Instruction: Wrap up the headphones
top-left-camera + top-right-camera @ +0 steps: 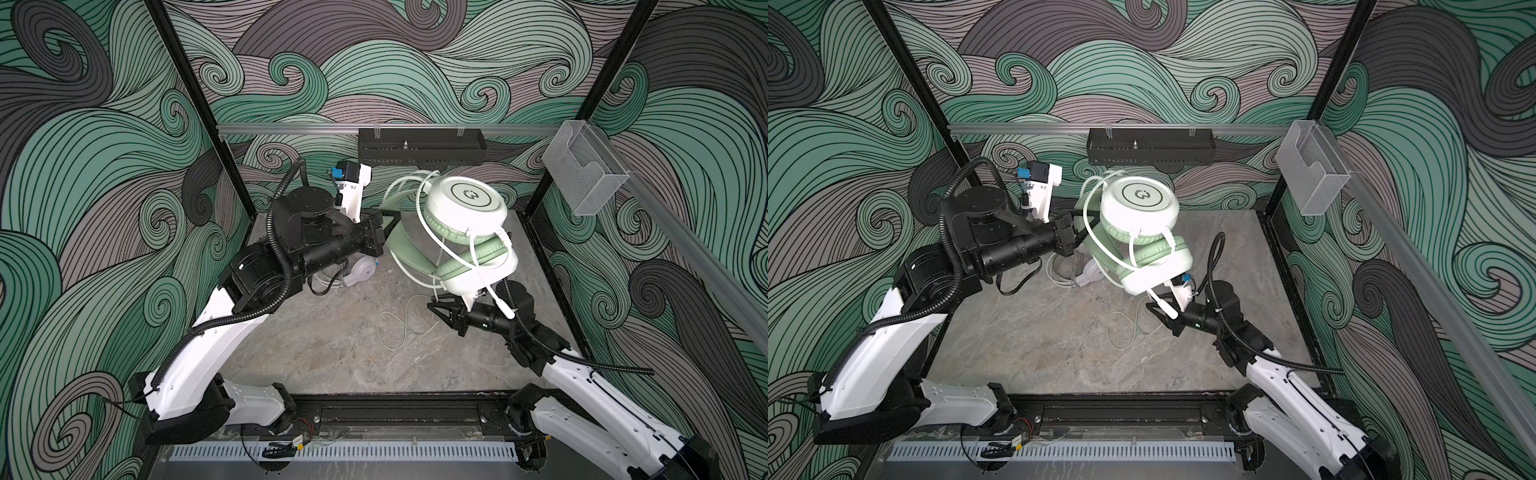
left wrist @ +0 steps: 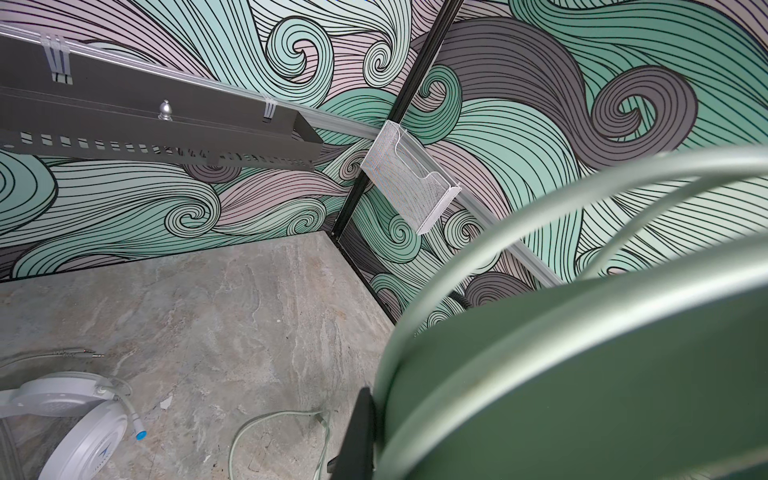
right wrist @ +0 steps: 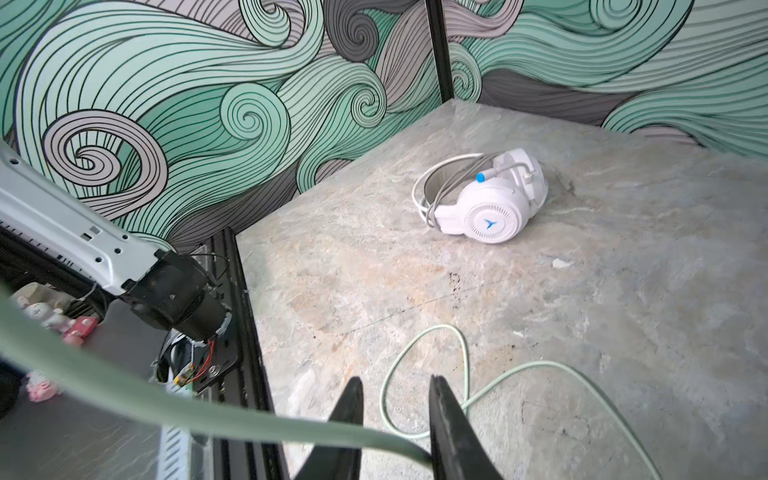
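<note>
The mint green headphones hang in the air at the back middle, with their cable wound round the stacked earcups. My left gripper is shut on their padded headband; only one finger shows. The loose end of the cable loops on the table. My right gripper sits low under the earcups. Its jaws stand a little apart, and the cable crosses them without being pinched. The white headphones lie on the table below my left arm.
A black slotted shelf hangs on the back rail. A mesh holder is fixed to the right rail. Patterned walls close in the grey stone tabletop. A black rail runs along the front.
</note>
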### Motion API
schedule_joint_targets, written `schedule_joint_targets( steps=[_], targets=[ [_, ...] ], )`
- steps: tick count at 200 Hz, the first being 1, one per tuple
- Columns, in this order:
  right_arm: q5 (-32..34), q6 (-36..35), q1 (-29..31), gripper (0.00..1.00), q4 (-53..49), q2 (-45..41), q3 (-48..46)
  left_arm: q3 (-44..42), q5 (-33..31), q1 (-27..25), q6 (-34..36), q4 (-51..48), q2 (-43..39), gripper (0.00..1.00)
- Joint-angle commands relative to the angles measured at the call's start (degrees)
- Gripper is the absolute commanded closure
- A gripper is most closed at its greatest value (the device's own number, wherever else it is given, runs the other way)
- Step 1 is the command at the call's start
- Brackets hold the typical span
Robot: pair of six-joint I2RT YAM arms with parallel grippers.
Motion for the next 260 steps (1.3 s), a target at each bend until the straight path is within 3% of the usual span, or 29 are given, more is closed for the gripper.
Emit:
schedule_joint_targets(
  steps=[1, 35, 67, 89, 147, 260],
  targets=[
    [-0.5, -1.1, 0.6, 0.83, 0.2, -0.4, 0.3, 0.6, -0.9, 0.3, -2.9, 4.5, -1.5, 1.0],
    [0.2, -3.4, 1.0, 1.0, -3.9, -1.4, 1.5, 0.3, -2.0, 0.3, -3.3, 4.4, -1.7, 1.0],
    [1.8, -5.2, 1.3, 1.0, -10.2, -4.5, 3.1, -0.7, -3.9, 1.3, -5.5, 4.5, -1.8, 1.0],
    [4.8, -6.6, 2.7, 1.0, -16.0, -7.0, 4.9, -1.1, -9.4, 1.6, -6.6, 3.7, -2.1, 1.0],
    [16.8, -10.9, 12.8, 1.0, -30.2, -9.4, 12.1, -4.2, -19.4, 5.1, -10.0, 3.8, -2.8, 1.0],
    [36.8, -20.8, 31.3, 1.0, -51.2, -3.2, 34.8, -3.2, -32.6, 6.7, -1.9, -0.4, 4.1, 1.0]
  ],
)
